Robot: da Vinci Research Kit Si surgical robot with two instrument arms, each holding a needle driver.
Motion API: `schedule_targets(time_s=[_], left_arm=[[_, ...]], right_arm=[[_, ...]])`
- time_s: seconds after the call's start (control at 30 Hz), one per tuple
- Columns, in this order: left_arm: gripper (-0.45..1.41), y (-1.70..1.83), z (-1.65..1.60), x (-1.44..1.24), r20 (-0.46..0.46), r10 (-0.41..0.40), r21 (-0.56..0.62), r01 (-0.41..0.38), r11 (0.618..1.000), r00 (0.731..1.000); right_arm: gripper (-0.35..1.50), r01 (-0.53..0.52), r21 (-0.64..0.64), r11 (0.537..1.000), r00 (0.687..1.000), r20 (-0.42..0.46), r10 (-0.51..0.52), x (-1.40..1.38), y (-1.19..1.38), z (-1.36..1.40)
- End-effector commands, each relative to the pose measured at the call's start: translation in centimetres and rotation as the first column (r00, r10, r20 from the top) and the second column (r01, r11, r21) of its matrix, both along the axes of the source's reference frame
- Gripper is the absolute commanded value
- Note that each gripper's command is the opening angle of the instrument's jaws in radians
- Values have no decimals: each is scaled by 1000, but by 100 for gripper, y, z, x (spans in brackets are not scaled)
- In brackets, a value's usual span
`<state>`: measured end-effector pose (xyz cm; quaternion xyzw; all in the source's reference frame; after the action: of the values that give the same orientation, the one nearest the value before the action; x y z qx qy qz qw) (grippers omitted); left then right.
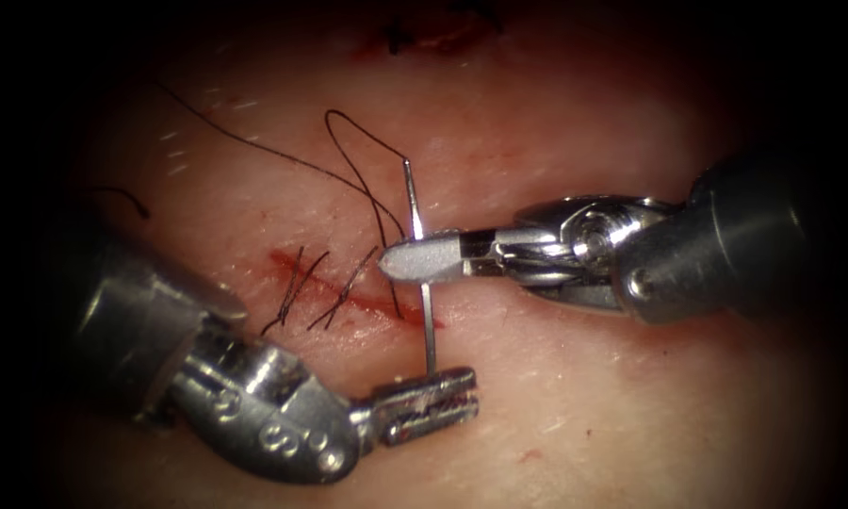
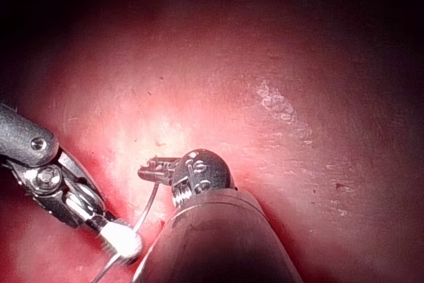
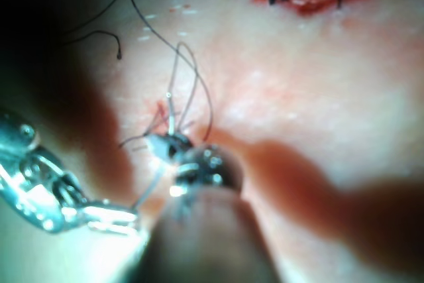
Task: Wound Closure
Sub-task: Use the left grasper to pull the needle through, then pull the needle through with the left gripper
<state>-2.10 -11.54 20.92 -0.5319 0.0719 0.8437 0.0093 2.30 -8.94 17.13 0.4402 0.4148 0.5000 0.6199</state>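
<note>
Now the right tool (image 1: 422, 258) has its fingers shut on the needle (image 1: 426, 311) about mid-curve, while the left tool (image 1: 433, 394) fingers pinch its lower end. One needle stands clear of the tissue (image 1: 575, 141), at the cut's (image 1: 349, 287) right end; one thread (image 1: 353, 165) trails off it. Seemingly a handover; one tool must let go. Two stitches (image 1: 297, 283) cross the cut

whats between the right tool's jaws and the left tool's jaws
In the endoscope view, the needle spans it: the right tool grips it mid-curve, the left tool sits at its lower end, over bare tissue.
</note>
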Motion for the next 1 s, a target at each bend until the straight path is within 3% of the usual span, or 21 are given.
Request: schedule_targets(time_s=[0.03,0.13,0.27,0.33,0.5,0.57,0.6,0.63,1.0], left_arm=[[52,-16,-3,-8,14,-24,55,23,998,1000],[78,-17,-5,3,39,-61,164,54,985,997],[76,-18,-6,19,81,-78,296,51,954,994],[61,-17,-4,28,96,-79,402,34,915,992],[0,-7,13,42,36,-87,594,48,803,996],[-21,1,26,44,8,-109,650,77,756,994],[-43,6,34,45,-1,-116,672,87,735,993],[-45,13,46,45,-32,-124,713,110,693,992],[-45,29,116,33,-267,4,720,197,665,964]], right_arm=[[-35,-22,-1,1000,1000,3,22,3,-9,2],[-35,-60,-12,998,998,18,60,-5,-3,6],[-35,-110,-27,994,994,19,110,-13,3,10],[-35,-122,-43,992,992,17,122,-15,5,9],[-35,-135,-71,988,991,-6,135,-15,5,3],[-35,-138,-92,986,990,-10,138,-13,6,-1],[-35,-140,-103,985,990,-12,139,-12,7,-3],[-35,-146,-131,981,989,-14,146,-11,8,-6],[-35,-187,-220,957,980,20,196,-11,8,-12]])
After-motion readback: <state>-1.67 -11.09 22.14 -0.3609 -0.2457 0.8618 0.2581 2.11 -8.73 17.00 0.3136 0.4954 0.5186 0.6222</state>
